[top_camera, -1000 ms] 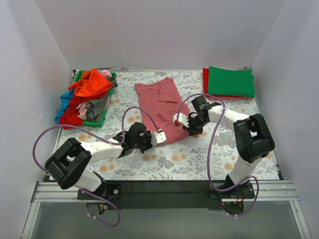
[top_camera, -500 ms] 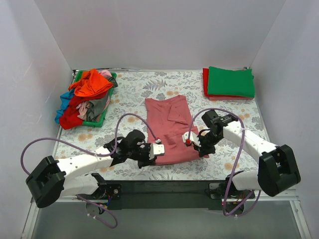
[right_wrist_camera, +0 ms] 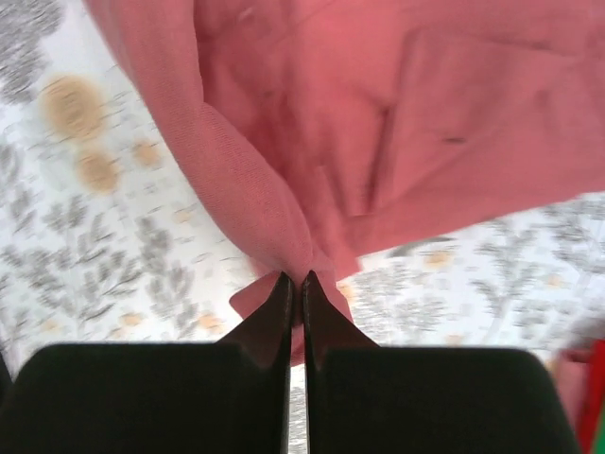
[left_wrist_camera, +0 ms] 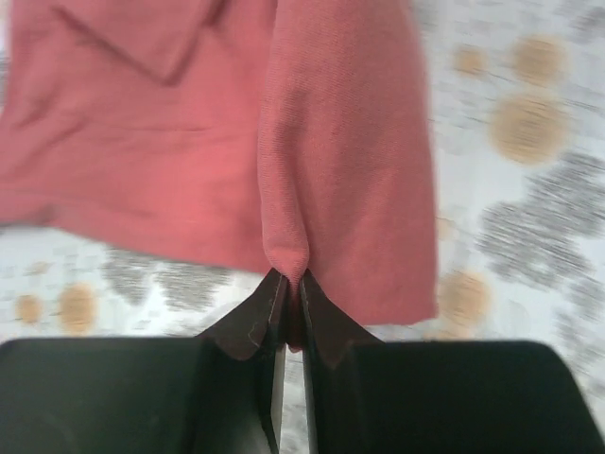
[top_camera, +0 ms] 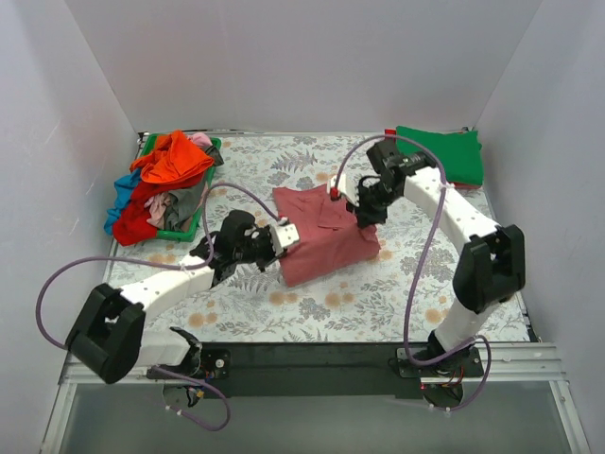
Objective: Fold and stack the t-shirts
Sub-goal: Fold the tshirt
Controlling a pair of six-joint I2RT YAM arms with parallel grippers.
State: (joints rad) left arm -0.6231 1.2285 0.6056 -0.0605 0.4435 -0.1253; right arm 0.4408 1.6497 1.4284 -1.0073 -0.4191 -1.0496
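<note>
Here, one rose shirt [top_camera: 326, 241] is lying in the middle of the desk [top_camera: 378, 303], partly doubled over, and two tools are holding it, one on each side. The left tool [left_wrist_camera: 286, 288] is clamping the shirt's near-left edge, with its two fingers pressing together on a bunched ridge of the cloth. The right tool [right_wrist_camera: 295, 288] is clamping the far-right side in the same way, its two fingers squeezing a tuck of fabric that is rising off the flowered cover.

At the back right corner, two folded shirts are sitting in one stack. A green shirt [top_camera: 440, 153] is lying on top of a red shirt [top_camera: 388, 151], and only a strip of the red one is showing along the left and near edges.

At the back left, one green basket [top_camera: 181, 234] is holding a loose heap of shirts [top_camera: 170, 175]. Orange, red, blue, grey and pink cloth is showing, and some of it is spilling over the left rim. How many shirts are in the heap cannot be told.
</note>
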